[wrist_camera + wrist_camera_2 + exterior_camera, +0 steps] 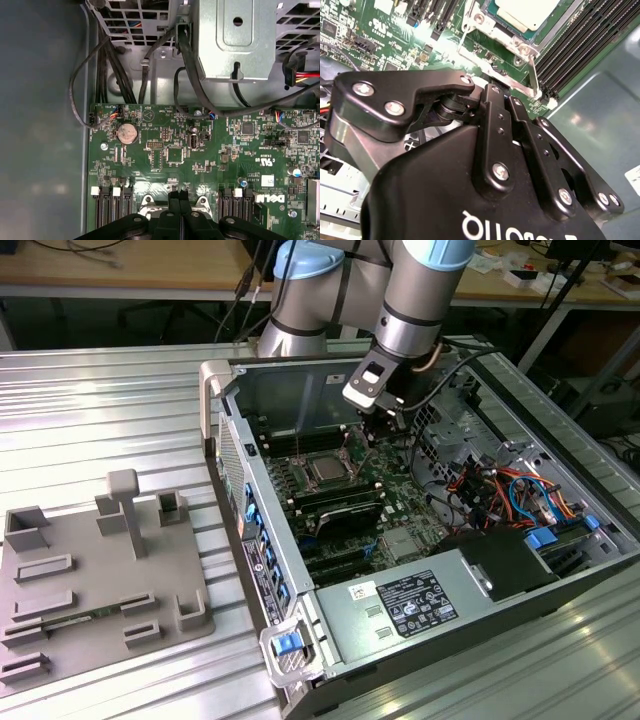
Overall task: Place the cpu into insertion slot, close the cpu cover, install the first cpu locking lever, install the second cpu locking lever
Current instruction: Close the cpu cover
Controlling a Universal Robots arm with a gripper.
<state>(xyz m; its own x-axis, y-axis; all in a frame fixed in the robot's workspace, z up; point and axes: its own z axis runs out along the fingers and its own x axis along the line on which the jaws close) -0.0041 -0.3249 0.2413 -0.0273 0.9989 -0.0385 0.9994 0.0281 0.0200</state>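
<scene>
I have the gripper lowered into the open computer case, just above the green circuit board. Its two black fingers are pressed together tip to tip, and I see nothing pinched between them.

In the exterior view the cpu lies at about eight o'clock from the fingertips, near them but apart. It sits flat in its slot, which the chip and the frame over it hide from me. In the second wrist view the cover, a silver frame, lies down around the pale face of the chip. A thin wire lever runs from the frame's corner toward the fingertips. I cannot tell whether it is latched, nor whether the fingers touch it. Long black memory slots run beside the frame.

In the first wrist view a round coin battery sits on the board well beyond the fingertips, and black cables run along the case's metal wall.

In the exterior view a grey power box fills the case at five o'clock from the cpu, and blue and orange cables bunch at three o'clock. The case stands on a ribbed metal table. A grey holder plate lies at eight o'clock from the case, well apart from the gripper.
</scene>
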